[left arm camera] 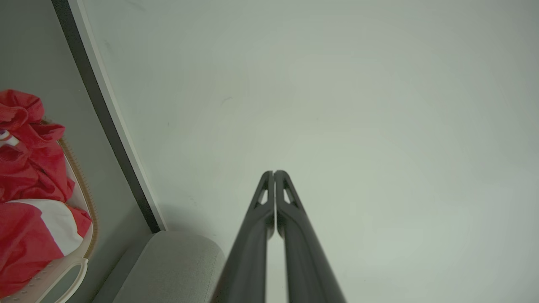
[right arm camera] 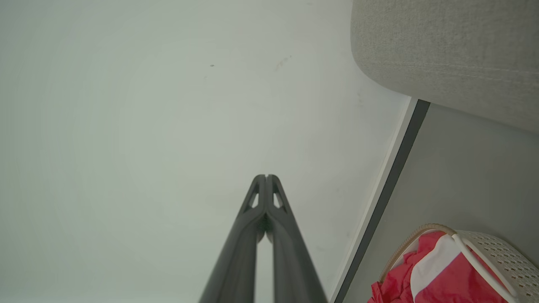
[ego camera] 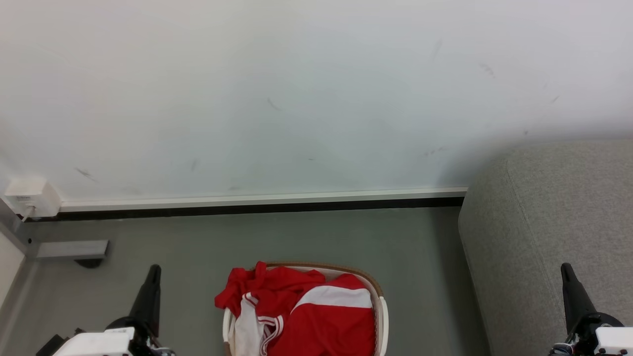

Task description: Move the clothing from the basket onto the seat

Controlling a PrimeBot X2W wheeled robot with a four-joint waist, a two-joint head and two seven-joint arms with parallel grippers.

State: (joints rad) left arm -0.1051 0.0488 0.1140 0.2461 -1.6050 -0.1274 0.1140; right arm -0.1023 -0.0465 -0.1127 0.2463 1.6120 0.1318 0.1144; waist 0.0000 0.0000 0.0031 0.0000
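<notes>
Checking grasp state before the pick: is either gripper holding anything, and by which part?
Nothing is held. The left gripper and right gripper are both shut on air; the clothing lies in the basket.

Left gripper [ego camera: 154, 271] of two long matte-black plastic fingers tapering to rounded fingertips [left arm camera: 281, 176], slim triangular cut-outs just behind them, glossy white boxy wrist housing [ego camera: 99, 342] over a black collar [ego camera: 129, 324], right gripper [ego camera: 565, 269] identical, white-cased too

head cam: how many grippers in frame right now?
2. The left gripper is at lower left, over the floor left of the basket. The right gripper is at lower right, seen against the seat. Both are shut, holding nothing.
</notes>
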